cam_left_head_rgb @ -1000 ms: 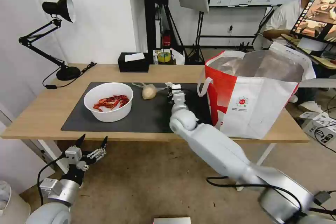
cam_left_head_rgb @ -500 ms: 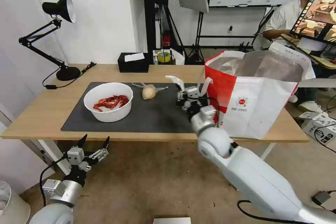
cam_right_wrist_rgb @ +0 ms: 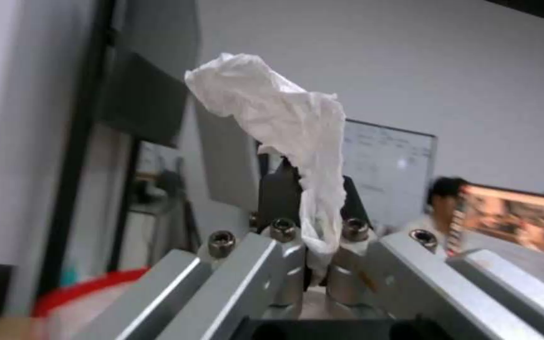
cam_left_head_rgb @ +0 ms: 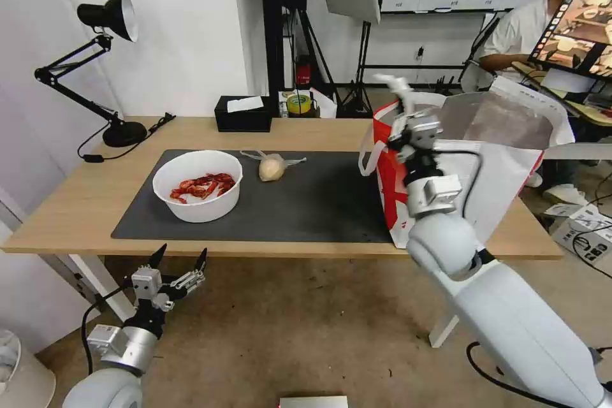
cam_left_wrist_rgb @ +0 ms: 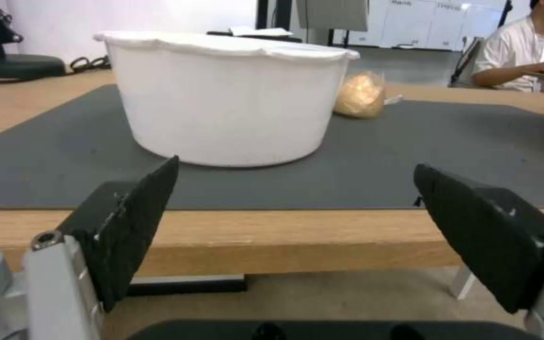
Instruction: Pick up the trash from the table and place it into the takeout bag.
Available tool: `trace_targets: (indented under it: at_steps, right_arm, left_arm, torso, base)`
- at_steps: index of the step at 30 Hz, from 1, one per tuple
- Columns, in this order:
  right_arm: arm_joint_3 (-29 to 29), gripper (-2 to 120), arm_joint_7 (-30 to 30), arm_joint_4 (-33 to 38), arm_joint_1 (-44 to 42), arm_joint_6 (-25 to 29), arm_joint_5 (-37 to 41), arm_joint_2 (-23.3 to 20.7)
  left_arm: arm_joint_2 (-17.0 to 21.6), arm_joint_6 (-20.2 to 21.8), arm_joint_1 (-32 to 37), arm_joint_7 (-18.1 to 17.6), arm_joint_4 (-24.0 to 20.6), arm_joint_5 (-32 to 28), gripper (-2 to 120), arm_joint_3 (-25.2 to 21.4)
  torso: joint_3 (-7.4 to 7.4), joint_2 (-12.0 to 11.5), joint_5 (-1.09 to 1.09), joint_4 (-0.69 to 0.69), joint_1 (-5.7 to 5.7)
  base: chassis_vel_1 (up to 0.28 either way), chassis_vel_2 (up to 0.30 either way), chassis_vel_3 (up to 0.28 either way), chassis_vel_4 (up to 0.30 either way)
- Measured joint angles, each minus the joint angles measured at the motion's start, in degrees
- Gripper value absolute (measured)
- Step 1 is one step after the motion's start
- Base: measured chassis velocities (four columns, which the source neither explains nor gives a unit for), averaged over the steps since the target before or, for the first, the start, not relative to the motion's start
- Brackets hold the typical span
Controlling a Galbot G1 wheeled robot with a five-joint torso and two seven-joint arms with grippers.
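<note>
Right arm: smooth white casing, rounded grey-white elbow joint, square silver wrist block, black cable looped alongside. Right gripper: brushed-metal bars fastened with round-headed screws, dark inner fingers. Left arm: silver-grey cylindrical links, thin black cable. Left gripper: black textured wedge-shaped pads on pale metal mounts.

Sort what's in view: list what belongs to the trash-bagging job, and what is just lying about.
Belongs to the job:
crumpled tissue, pinched in the right gripper above the takeout bag
white bowl of crayfish shells
clear bag with a beige lump
table
left gripper, open below the table edge

Just lying about:
black tissue box
yellow tape roll
desk lamp
</note>
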Motion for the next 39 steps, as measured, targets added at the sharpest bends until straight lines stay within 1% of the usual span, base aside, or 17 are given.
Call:
trace_targets:
  at_steps: [3,9,11,12,16,17,20,21,24,25,28,29,30,33,34,36,39]
  right_arm:
    - [0.24,0,4.46,-0.22,1.01,-3.61,2.76,-0.15]
    - [-0.18,1,7.97,-0.01,2.51,-5.91,8.34,-0.06]
    - [-0.44,10,8.45,0.11,2.82,-6.18,10.42,-0.02]
    - [-0.44,10,8.45,0.11,2.82,-6.18,10.42,-0.02]
    - [-1.03,28,8.17,0.05,3.02,-6.22,11.34,0.34]
    - [-1.03,28,8.17,0.05,3.02,-6.22,11.34,0.34]
    - [-1.4,42,7.99,-0.17,3.02,-6.39,11.49,0.45]
    - [-1.4,42,7.99,-0.17,3.02,-6.39,11.49,0.45]
    - [-1.5,57,7.94,-0.19,3.07,-6.72,11.72,0.45]
    - [-1.5,57,7.94,-0.19,3.07,-6.72,11.72,0.45]
    - [-1.53,70,7.89,-0.18,3.33,-6.98,12.14,0.38]
    - [-1.53,78,7.83,-0.13,3.39,-7.01,12.24,0.32]
    - [-1.53,78,7.83,-0.13,3.39,-7.01,12.24,0.32]
    - [-1.47,90,7.07,0.36,3.36,-6.84,12.88,-0.01]
    - [-1.47,90,7.07,0.36,3.36,-6.84,12.88,-0.01]
    - [-1.29,98,6.21,0.86,3.22,-6.23,13.38,-0.4]
    - [-0.97,100,4.15,1.67,3.0,-4.38,13.97,-0.96]
  left_arm:
    - [0.24,0.02,-0.12,-0.02,0.0,0.01,100,0.23]
    - [0.79,0.05,-0.25,-0.04,0.03,0.02,100,0.57]
    - [0.88,0.05,-0.22,-0.06,0.03,0.02,100,0.59]
    - [0.88,0.05,-0.22,-0.06,0.03,0.02,100,0.59]
    - [0.84,0.07,0.12,-0.07,0.0,0.02,100,0.59]
    - [0.84,0.07,0.12,-0.07,0.0,0.02,100,0.59]
    - [0.66,0.08,0.32,-0.07,-0.17,0.02,100,0.59]
    - [0.66,0.08,0.32,-0.07,-0.17,0.02,100,0.59]
    - [0.42,0.09,0.57,-0.07,-0.22,0.02,100,0.51]
    - [0.42,0.09,0.57,-0.07,-0.22,0.02,100,0.51]
    - [0.24,0.09,0.77,-0.02,-0.26,0.09,100,0.37]
    - [0.23,0.09,0.78,-0.01,-0.32,0.1,100,0.35]
    - [0.23,0.09,0.78,-0.01,-0.32,0.1,100,0.35]
    - [0.36,0.09,0.79,0.02,-0.53,0.04,100,0.23]
    - [0.36,0.09,0.79,0.02,-0.53,0.04,100,0.23]
    - [0.5,0.09,0.8,0.02,-0.63,-0.06,100,0.11]
    - [0.62,0.09,0.81,0.02,-0.81,-0.22,100,-0.14]
  torso:
    - [0.0,0.0,0.0,0.0,0.0]
    - [0.0,0.0,0.0,0.01,0.0]
    - [0.0,0.0,0.0,0.0,0.0]
    - [0.0,0.0,0.0,0.0,0.0]
    - [0.0,0.0,-0.01,0.01,0.0]
    - [0.0,0.0,-0.01,0.01,0.0]
    - [0.0,0.0,0.0,0.01,0.0]
    - [0.0,0.0,0.0,0.01,0.0]
    - [0.0,0.0,0.0,0.0,0.0]
    - [0.0,0.0,0.0,0.0,0.0]
    - [0.01,0.0,0.0,0.01,0.0]
    - [0.0,0.0,-0.01,0.01,0.0]
    - [0.0,0.0,-0.01,0.01,0.0]
    - [0.0,0.0,0.0,0.01,0.0]
    - [0.0,0.0,0.0,0.01,0.0]
    - [0.0,0.0,0.0,0.01,0.0]
    - [0.0,0.0,0.0,0.0,0.0]
  base:
    - [0.0,0.0,0.0,0.0]
    - [0.0,0.0,0.0,0.0]
    - [0.0,0.0,0.0,0.0]
    - [0.0,0.0,0.0,0.0]
    - [0.0,0.0,0.0,0.0]
    - [0.0,0.0,0.0,0.0]
    - [0.0,0.0,0.0,0.0]
    - [0.0,0.0,0.0,0.0]
    - [0.0,0.0,0.0,0.0]
    - [0.0,0.0,0.0,0.0]
    - [0.0,0.0,0.0,0.0]
    - [0.0,0.0,0.0,0.0]
    - [0.0,0.0,0.0,0.0]
    - [0.0,0.0,0.0,0.0]
    - [0.0,0.0,0.0,0.0]
    - [0.0,0.0,0.0,0.0]
    - [0.0,0.0,0.0,0.0]
